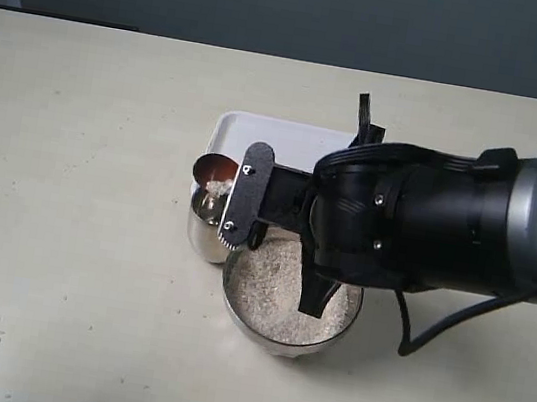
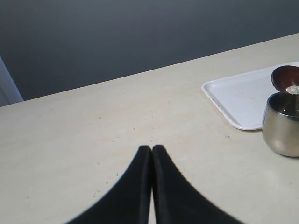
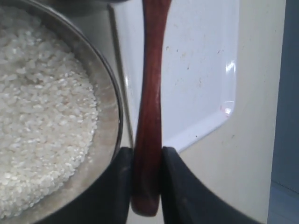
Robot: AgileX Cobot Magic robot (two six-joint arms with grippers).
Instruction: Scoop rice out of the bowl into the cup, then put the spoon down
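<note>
The right arm [image 1: 446,228] has a glossy black housing, a silver-grey cylinder behind, small bright screws and a black cable [image 1: 400,322]. The right pincer [image 1: 245,208] has a flat black finger with two screws. The left pincer [image 2: 152,149] has black, tapered fingers.

The dark reddish wooden spoon [image 3: 152,93] is gripped by its slim handle in the right tool [image 3: 147,156] — its oval scoop, out past the tool's tips, tilts over the small steel cup [image 1: 204,240], carrying a few grains. The wide steel bowl [image 1: 280,342] of white rice [image 1: 271,282] sits under the tool, just beside the cup.

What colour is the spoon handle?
Dark reddish-brown wood. The spoon shows best in the right wrist view.
</note>
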